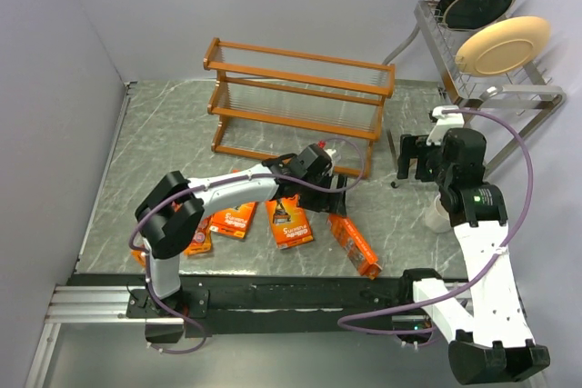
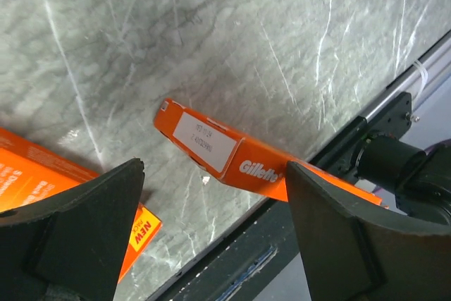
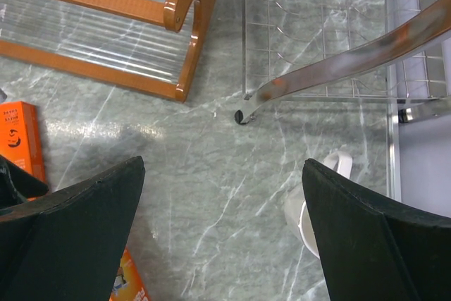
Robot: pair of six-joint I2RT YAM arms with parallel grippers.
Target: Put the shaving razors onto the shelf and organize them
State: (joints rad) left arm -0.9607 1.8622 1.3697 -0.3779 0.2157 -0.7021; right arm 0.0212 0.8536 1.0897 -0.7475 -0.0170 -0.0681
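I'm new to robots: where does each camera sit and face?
Top external: above, behind; faces down on grey marbled table; both arms show.
Left wrist: on arm, down past open left gripper at narrow orange razor box.
Right wrist: on arm, down past open right gripper at orange-brown wooden shelf.
Top view also shows box and shelf.
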